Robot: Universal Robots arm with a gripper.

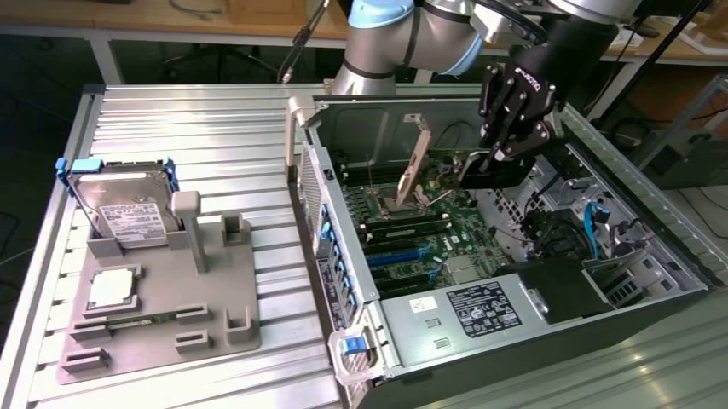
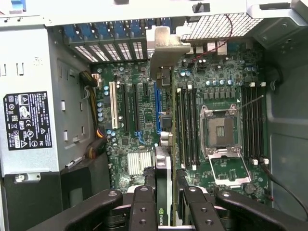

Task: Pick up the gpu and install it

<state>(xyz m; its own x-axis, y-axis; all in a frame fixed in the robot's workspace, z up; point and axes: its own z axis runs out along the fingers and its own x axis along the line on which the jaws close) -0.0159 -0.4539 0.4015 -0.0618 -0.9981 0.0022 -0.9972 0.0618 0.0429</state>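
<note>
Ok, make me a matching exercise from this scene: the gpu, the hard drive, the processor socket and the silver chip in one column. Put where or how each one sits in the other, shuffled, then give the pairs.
1. gpu
2. hard drive
3. processor socket
4. silver chip

A. lying flat on the grey holder
B. held edge-on in the gripper, over the motherboard
C. standing on edge in the grey holder
D. on the motherboard, cover raised

Pairs: 1-B, 2-C, 3-D, 4-A
</note>
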